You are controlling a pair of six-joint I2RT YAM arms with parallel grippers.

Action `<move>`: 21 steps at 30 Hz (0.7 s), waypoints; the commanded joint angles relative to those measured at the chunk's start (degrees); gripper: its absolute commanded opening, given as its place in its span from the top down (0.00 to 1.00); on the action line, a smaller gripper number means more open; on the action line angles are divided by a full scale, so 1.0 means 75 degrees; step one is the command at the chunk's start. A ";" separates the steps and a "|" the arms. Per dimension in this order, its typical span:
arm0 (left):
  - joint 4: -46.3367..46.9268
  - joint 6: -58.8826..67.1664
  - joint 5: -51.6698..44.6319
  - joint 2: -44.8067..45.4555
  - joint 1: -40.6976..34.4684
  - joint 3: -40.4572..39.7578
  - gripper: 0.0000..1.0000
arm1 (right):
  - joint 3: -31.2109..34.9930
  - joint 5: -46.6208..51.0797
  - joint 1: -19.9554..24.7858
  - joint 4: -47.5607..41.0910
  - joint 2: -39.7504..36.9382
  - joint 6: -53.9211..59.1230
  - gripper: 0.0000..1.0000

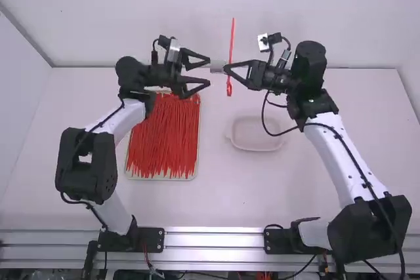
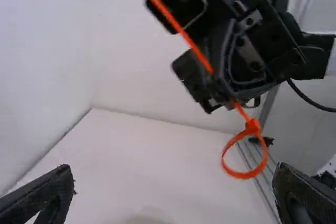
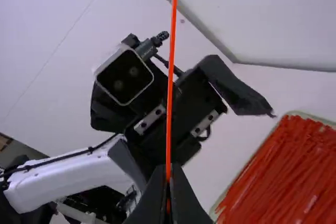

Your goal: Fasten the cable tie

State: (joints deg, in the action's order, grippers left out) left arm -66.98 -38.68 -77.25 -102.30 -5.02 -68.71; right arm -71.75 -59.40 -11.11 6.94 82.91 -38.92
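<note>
A red cable tie (image 1: 231, 49) hangs upright above the table's far middle, its tail pointing up and a small closed loop (image 1: 229, 87) at its lower end. My right gripper (image 1: 227, 68) is shut on the tie just above the loop; in the right wrist view its fingers (image 3: 178, 200) pinch the strap (image 3: 171, 77). My left gripper (image 1: 209, 70) faces it from the left, open, with its fingers above and below the grip point and nothing between them. In the left wrist view the loop (image 2: 244, 153) hangs under the right gripper (image 2: 231, 61), between the spread left fingers (image 2: 47, 195).
A tray (image 1: 191, 174) holding many red cable ties (image 1: 164, 139) lies on the table under the left arm; the same ties (image 3: 283, 177) appear in the right wrist view. A clear plastic container (image 1: 257, 134) sits to the tray's right. White walls enclose the table.
</note>
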 commanded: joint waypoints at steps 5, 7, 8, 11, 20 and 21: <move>0.2197 0.1349 -0.0280 0.0041 0.0280 -0.0152 0.01 | 0.0038 0.0358 0.0373 -0.1145 -0.0067 0.1463 1.00; 0.2964 0.1789 -0.0376 0.0041 0.0274 -0.0152 0.01 | 0.0044 0.0653 0.0385 -0.1510 -0.0067 0.1795 1.00; 0.3582 0.2130 -0.0370 0.0041 0.0242 -0.0152 0.01 | 0.0076 0.0898 0.0376 -0.1754 -0.0067 0.2037 1.00; 0.4663 0.2757 -0.0358 0.0041 0.0242 -0.0152 0.01 | 0.0213 0.1396 0.0373 -0.2057 -0.0067 0.2340 1.00; 0.8475 0.5056 0.0796 0.0041 0.0411 -0.0152 0.01 | 0.1454 0.3080 0.0376 -0.1699 -0.0067 0.2544 1.00; 0.8854 0.5356 0.0871 0.0041 0.0396 -0.0152 0.01 | 0.1658 0.3197 0.0376 -0.1521 -0.0067 0.2530 1.00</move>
State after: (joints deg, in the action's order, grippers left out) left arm -2.87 -7.29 -73.65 -102.30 -2.57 -68.75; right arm -61.71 -40.29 -8.25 -5.67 82.91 -21.21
